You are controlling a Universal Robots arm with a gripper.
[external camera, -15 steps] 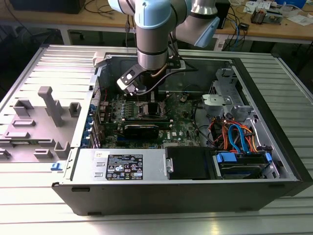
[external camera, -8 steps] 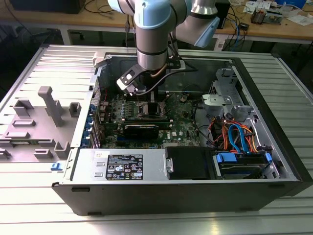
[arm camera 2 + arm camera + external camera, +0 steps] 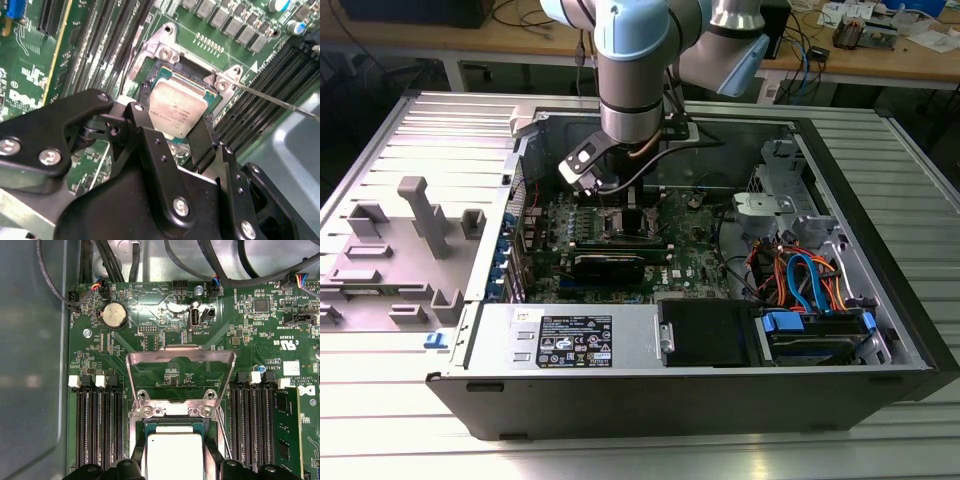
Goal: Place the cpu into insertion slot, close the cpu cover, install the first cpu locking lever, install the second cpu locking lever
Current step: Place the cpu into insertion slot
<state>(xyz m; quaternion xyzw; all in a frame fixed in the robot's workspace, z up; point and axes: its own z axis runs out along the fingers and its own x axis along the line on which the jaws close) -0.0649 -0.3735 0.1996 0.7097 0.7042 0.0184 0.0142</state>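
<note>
an open black and grey metal computer case point(image 3: 700, 400) lies on the ribbed metal surface point(image 3: 640, 455), with a green circuit board point(image 3: 695, 262) inside it. in both wrist views the black gripper point(image 3: 171, 122) is clamped on two opposite edges of the small square silvery-topped cpu point(image 3: 172, 455), which sits in the square, metal-rimmed insertion slot point(image 3: 146, 89). the thin silvery frame-shaped cpu cover point(image 3: 150, 358) is swung open, clear of the cpu.

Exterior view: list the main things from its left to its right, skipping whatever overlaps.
Grey plastic fixture with upright posts → green circuit board inside the open computer case → bundle of orange and blue cables → black side wall of the case.
</note>
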